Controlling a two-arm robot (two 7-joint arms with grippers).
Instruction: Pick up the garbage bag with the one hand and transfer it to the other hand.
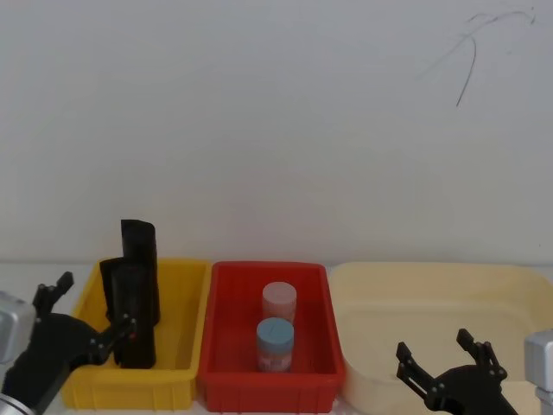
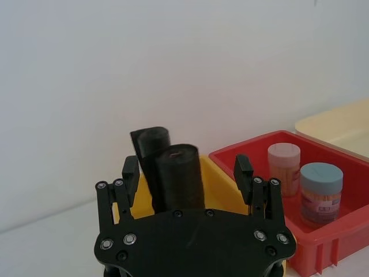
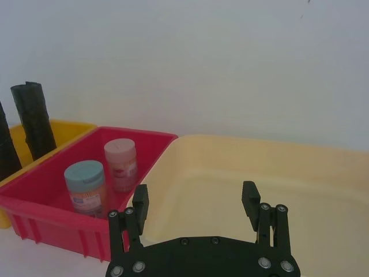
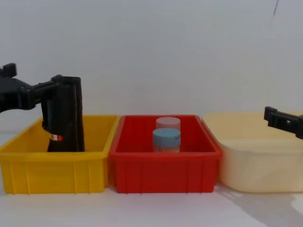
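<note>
Approach to the first grasp, with no transfer yet begun. My left claw (image 2: pixel 185 167), black and two-fingered, is spread wide at the near left of the yellow plastic bin (image 1: pixel 138 389). Its fingers (image 2: pixel 130 173) flank the garbage bag (image 2: pixel 180 182), a smooth black cylindrical roll that stands upright in that bin and rises above its rim. I cannot tell whether either finger touches it. A second black roll (image 1: pixel 138 242) stands just behind it. My right claw (image 1: pixel 434 346) hangs released and empty over the cream plastic tub (image 1: pixel 389 285), well apart from the bag. The red plastic bin (image 1: pixel 268 393) and its two lidded jars (image 1: pixel 275 341) lie between. In my judgement, the next move calls for closing on the nearer roll alone, lifting it straight clear of the rim, and carrying it toward the right claw.
</note>
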